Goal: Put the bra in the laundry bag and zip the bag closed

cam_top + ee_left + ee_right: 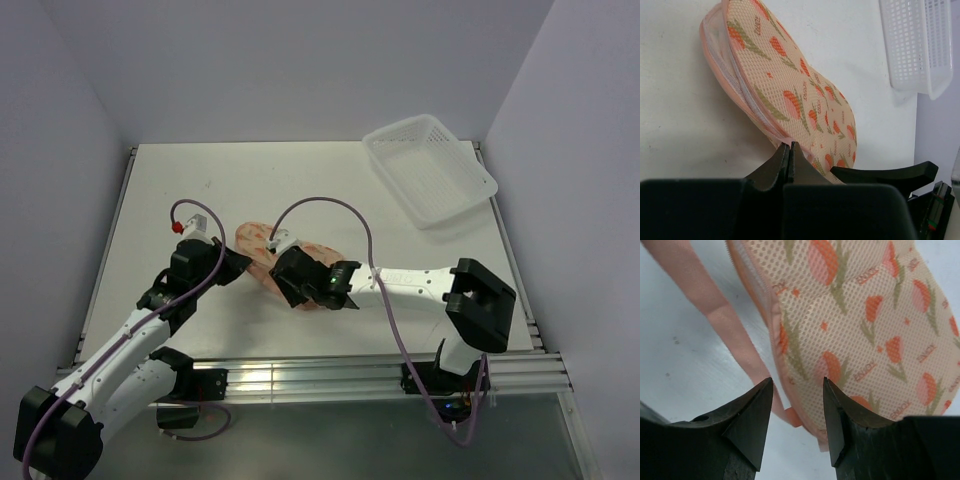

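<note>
Apparently zipping stage, bra unseen, probably inside: left gripper (789, 150) reaches in, jaws pressed together at the pink rim of the laundry bag (790, 90) lying mid-table; can't tell if anything is pinched. Right gripper (797, 385), angled down, half open and empty, straddles the bag's edge close by; next, clamp there to brace the zip.

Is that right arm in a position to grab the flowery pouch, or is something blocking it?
Probably yes. The right gripper is open, the pink edge of the laundry bag sits just past its fingertips, and nothing lies between them.
</note>
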You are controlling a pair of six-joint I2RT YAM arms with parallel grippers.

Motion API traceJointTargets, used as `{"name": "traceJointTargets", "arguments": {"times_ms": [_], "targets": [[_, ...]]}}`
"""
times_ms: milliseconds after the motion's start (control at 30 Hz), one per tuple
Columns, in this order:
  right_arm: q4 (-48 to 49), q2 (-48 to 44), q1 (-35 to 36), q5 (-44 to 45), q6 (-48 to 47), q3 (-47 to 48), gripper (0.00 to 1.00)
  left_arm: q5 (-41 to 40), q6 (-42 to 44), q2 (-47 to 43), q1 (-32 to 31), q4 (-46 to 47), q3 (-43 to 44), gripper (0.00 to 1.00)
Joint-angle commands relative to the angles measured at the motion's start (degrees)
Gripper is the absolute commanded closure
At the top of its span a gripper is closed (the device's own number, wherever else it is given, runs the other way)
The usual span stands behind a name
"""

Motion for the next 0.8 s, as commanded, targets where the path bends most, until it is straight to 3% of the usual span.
{"name": "traceJointTargets", "arguments": {"times_ms": [0,167,267,300,333,600,633,667,767], "targets": [[-2.0,1.5,0.8,7.4,-2.1,3.0,0.48,1.1,-0.4,-0.9,0.2,3.1,0.8,1.00],[-3.1,4.2,2.2,12.3,-3.1,4.6,0.48,1.0,-0.2,-0.7,0.2,3.0,1.1,1.00],[-1.2,2.2,2.3,13.4,-2.4,3.2,0.54,0.9,0.1,-0.6,0.3,2.8,1.4,1.00],[-0.5,1.5,2.4,13.4,-2.3,2.2,0.64,0.4,0.3,-0.7,0.3,2.3,1.4,1.00],[-0.1,0.7,2.4,13.5,-2.4,2.0,0.66,0.4,0.5,-0.6,0.2,2.2,1.5,1.00],[-0.4,4.2,2.4,9.8,-3.7,2.8,0.58,0.5,0.5,-0.5,0.3,2.3,1.4,1.00],[-0.1,4.1,2.3,10.4,-3.6,2.8,0.62,0.5,0.5,-0.4,0.2,2.3,1.4,1.00],[0.2,3.8,2.4,10.7,-3.3,2.7,0.81,0.5,0.5,-0.4,0.2,2.3,1.4,1.00],[0.8,1.3,2.4,11.9,-3.0,2.6,0.97,0.5,0.7,0.1,0.2,2.2,1.6,1.00]]}}
